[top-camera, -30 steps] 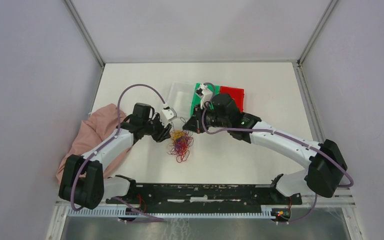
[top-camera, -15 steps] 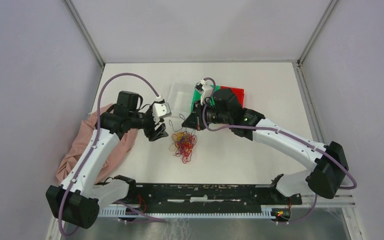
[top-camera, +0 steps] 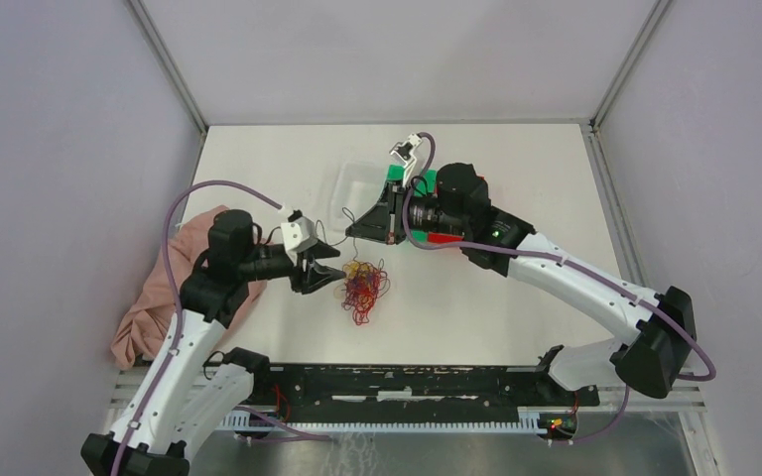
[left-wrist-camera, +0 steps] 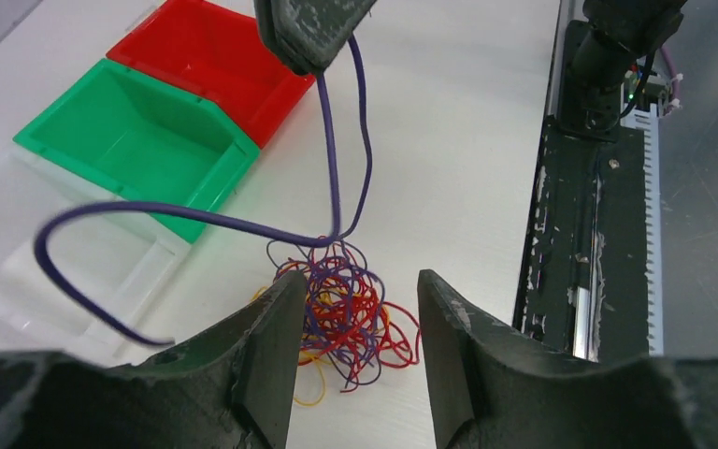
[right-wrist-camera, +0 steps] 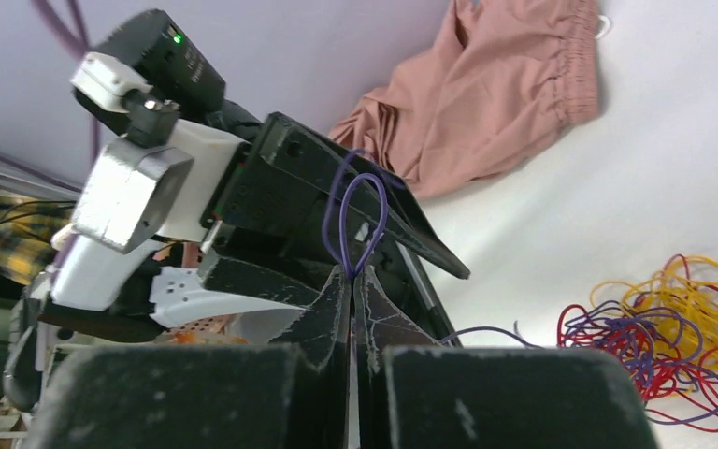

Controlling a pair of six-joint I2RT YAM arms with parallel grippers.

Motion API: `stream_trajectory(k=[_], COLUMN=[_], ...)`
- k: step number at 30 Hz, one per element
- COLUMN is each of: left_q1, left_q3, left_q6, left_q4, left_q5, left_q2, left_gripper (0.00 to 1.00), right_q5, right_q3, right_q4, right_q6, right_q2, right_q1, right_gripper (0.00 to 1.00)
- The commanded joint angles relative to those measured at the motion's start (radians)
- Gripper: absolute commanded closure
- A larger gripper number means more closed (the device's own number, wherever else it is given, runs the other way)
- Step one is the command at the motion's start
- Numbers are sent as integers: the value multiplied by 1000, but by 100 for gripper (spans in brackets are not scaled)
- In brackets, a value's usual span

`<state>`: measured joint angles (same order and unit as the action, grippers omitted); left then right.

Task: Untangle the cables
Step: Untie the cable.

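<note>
Rail (top-camera: pixel 407 382) of black metal runs along the near edge of the white table (top-camera: pixel 476 327). Just beyond it on our left, a pink cloth (top-camera: pixel 144 312) lies crumpled beside the left arm.

Further in, near the middle of the table, we see the cables (top-camera: pixel 362 283) lying in one tangled pile of red, yellow-orange and purple loops. The left gripper (top-camera: pixel 329 274) sits just beside the pile's left edge. In its wrist view the left gripper (left-wrist-camera: pixel 360 281) has its jaws spread wide with nothing between them. The heap (left-wrist-camera: pixel 346 318) shows on the table through the gap, and we cannot tell whether the fingers touch it.

A little beyond the pile is the right gripper (top-camera: pixel 352 231), raised above the table. Its own camera shows its fingertips (right-wrist-camera: pixel 351 271) pressed together on a single purple strand (right-wrist-camera: pixel 355 220), which arches in a small loop above the pinch. From the left wrist we see that strand (left-wrist-camera: pixel 332 140) hang from the right gripper (left-wrist-camera: pixel 313 33) down into the heap. One long end curves away to the left and hangs free in front of the clear bin (left-wrist-camera: pixel 47 271).

To the right of the clear bin stand a green bin (left-wrist-camera: pixel 140 140) and a red bin (left-wrist-camera: pixel 210 51), side by side and touching. All three look bare inside.
</note>
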<state>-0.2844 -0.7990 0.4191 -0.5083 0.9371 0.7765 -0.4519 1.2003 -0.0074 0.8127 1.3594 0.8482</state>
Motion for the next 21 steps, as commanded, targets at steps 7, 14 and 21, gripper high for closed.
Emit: stream_trajectory(k=[7, 14, 21], left_q1=[-7, -46, -46], left_q3=[129, 99, 47], left_q6=[-421, -443, -455], left_q4=[481, 510, 522], left_q5=[78, 106, 123], left_q2=[-31, 12, 60], left_gripper=[47, 55, 92], right_q5=[-50, -54, -55], right_q3=[69, 80, 91], right_q4=[180, 219, 216], right_q6=[130, 159, 151], right_q2=[-27, -12, -12], right_q1=[-2, -2, -1], right_gripper=[100, 100, 100])
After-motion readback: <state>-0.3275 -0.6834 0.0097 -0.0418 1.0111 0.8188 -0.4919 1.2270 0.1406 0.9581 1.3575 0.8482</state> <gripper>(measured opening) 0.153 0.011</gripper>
